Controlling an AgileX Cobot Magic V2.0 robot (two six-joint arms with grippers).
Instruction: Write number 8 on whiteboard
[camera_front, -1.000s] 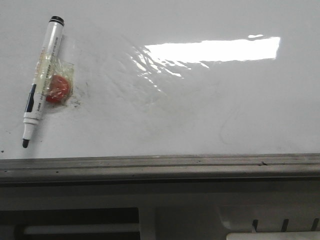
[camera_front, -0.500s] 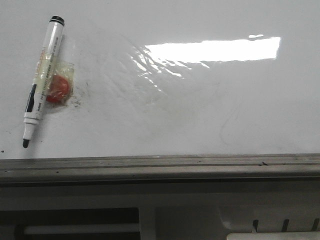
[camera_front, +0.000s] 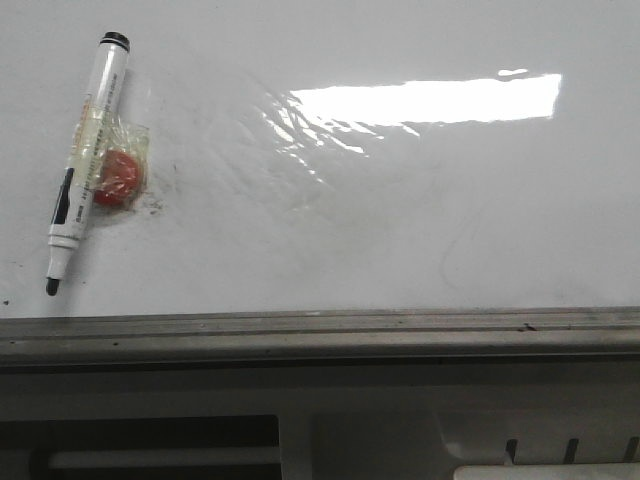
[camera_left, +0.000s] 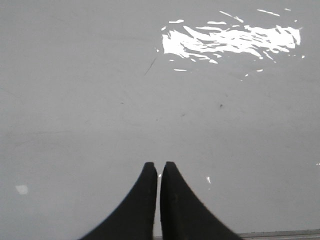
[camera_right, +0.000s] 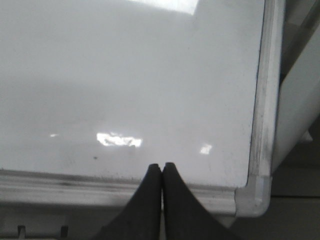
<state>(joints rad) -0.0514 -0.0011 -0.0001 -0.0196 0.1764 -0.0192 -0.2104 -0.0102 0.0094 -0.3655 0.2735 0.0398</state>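
The whiteboard (camera_front: 380, 220) fills the front view, glossy white with glare and faint grey smudges; its grey frame edge (camera_front: 320, 330) runs along the near side. No number 8 shows on it. A white marker (camera_front: 85, 160) with a black cap end and bare black tip lies at the board's left, taped to a red round piece (camera_front: 118, 178). Neither gripper shows in the front view. My left gripper (camera_left: 159, 166) is shut and empty over bare board (camera_left: 100, 100). My right gripper (camera_right: 162, 166) is shut and empty at the board's near right corner (camera_right: 252, 187).
Below the board's frame the robot's grey base (camera_front: 330, 430) with dark slots runs across the front view. Past the board's right edge (camera_right: 265, 100) the right wrist view shows a grey support (camera_right: 295, 110).
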